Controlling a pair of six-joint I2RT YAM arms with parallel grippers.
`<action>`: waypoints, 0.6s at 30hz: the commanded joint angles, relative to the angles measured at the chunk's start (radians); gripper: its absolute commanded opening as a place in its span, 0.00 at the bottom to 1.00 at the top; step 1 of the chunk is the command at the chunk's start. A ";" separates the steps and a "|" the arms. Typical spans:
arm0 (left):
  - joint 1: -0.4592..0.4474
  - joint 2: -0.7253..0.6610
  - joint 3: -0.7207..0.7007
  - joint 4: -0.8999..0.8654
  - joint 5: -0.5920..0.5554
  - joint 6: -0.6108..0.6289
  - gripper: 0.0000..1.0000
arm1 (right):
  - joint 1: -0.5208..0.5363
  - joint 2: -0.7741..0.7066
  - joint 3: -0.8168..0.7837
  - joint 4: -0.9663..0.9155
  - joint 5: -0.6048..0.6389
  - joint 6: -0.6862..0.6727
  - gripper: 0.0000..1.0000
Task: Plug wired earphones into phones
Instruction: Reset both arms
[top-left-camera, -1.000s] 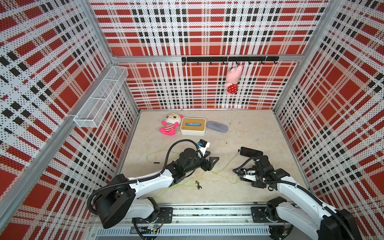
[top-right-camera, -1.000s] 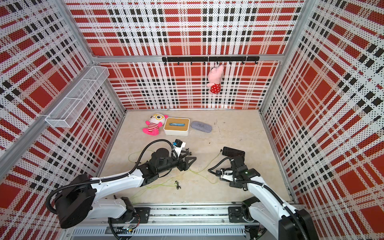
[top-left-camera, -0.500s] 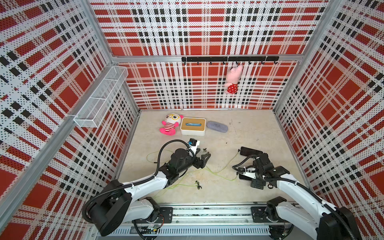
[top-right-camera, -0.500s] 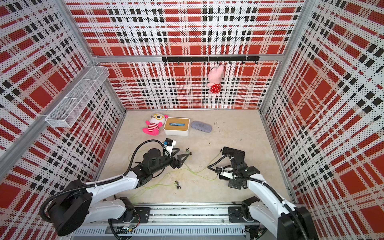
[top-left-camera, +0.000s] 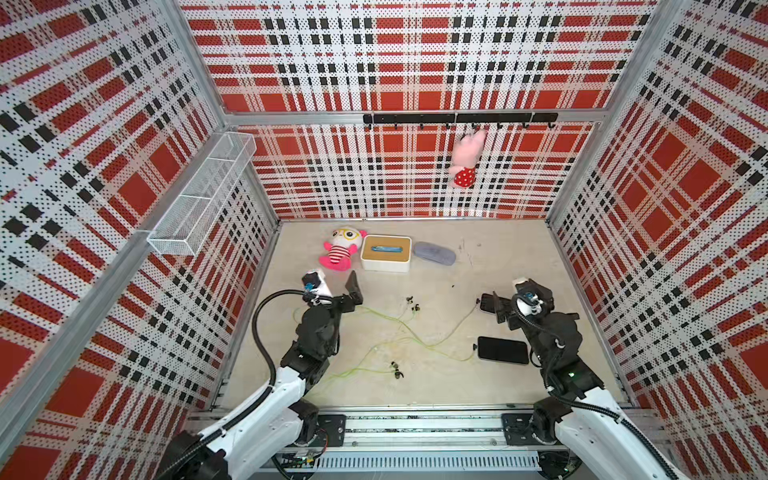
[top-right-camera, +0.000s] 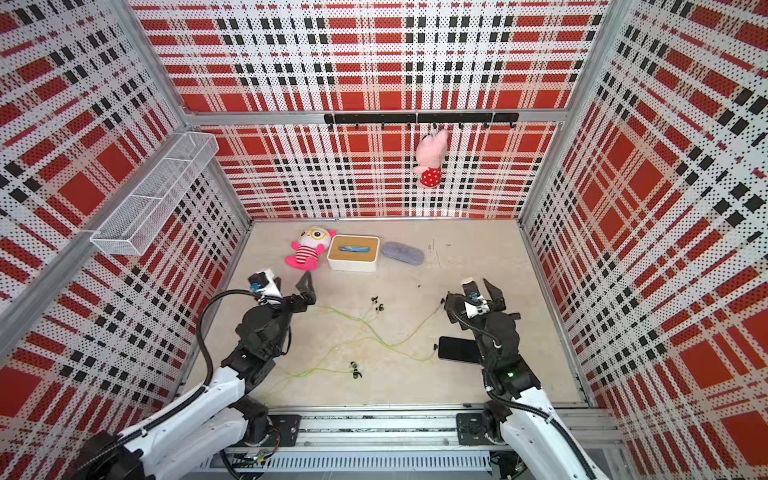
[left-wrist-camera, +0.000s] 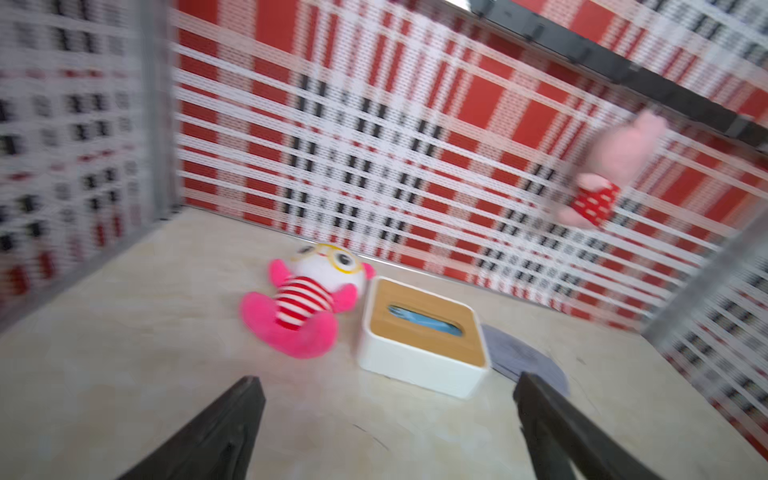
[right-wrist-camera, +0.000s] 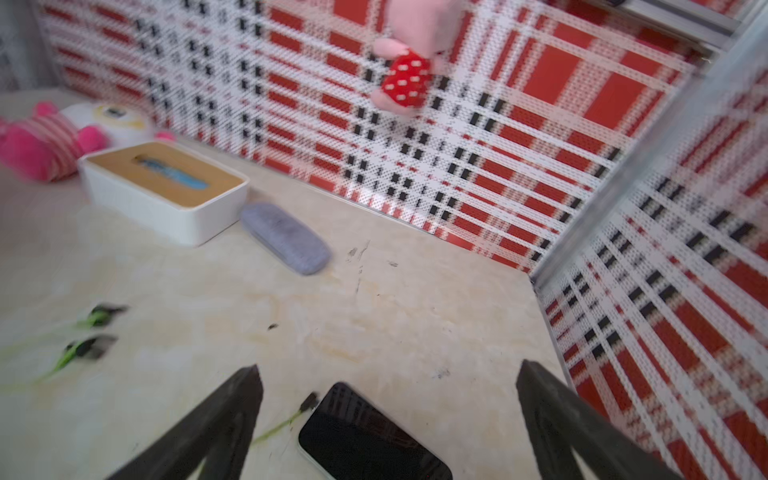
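Jaws of left gripper (left-wrist-camera: 386, 378) and right gripper (right-wrist-camera: 388, 368) spread, empty; thin yellow-green wired earphones (top-left-camera: 395, 368) judged limp, light (grasp rigid small black plug (right-wrist-camera: 309, 401)).

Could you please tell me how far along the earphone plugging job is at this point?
Done, apparently: the near phone has a black plug at its edge, and the far phone has a second plug at its end; full seating cannot be confirmed. In hand: nothing; the left gripper and right gripper are open and empty. Left: probably only a check that both sit fully.
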 joint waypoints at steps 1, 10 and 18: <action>0.084 -0.018 -0.046 0.046 -0.217 0.036 0.98 | -0.010 0.102 -0.112 0.367 0.257 0.206 1.00; 0.319 0.251 -0.244 0.541 -0.024 0.177 0.98 | -0.085 0.681 -0.104 0.877 0.136 0.089 1.00; 0.488 0.517 -0.134 0.705 0.321 0.117 0.98 | -0.229 0.917 -0.038 1.010 -0.051 0.151 1.00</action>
